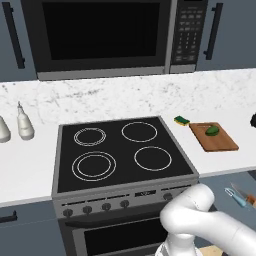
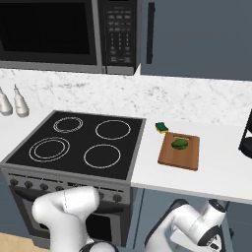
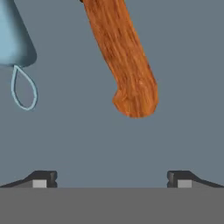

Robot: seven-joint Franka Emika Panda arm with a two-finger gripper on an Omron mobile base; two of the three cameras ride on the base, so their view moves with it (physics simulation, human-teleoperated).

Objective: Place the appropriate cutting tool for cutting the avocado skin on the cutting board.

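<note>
orange-brown knife handle [image 3: 124,57], dark green avocado [image 1: 212,130]

My two base cameras looked forward and down from behind the arm, left and right, and shared the stove [image 1: 122,150], the counter [image 2: 216,165] and the cutting board [image 1: 214,136]. My hand camera sat close above the knife handle [image 3: 124,57], facing a grey surface.

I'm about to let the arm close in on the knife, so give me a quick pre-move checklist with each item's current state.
1. Hand open, fingertips wide apart: ok.
2. Knife handle ahead of the hand, not yet between the fingers: not ok for gripping yet.
3. Blue-handled tool lies off to one side of the knife: ok.
4. Cutting board has bare space beside the avocado: ok.
5. Sponge off the board: ok.
6. Knife blade direction: cannot tell.
</note>
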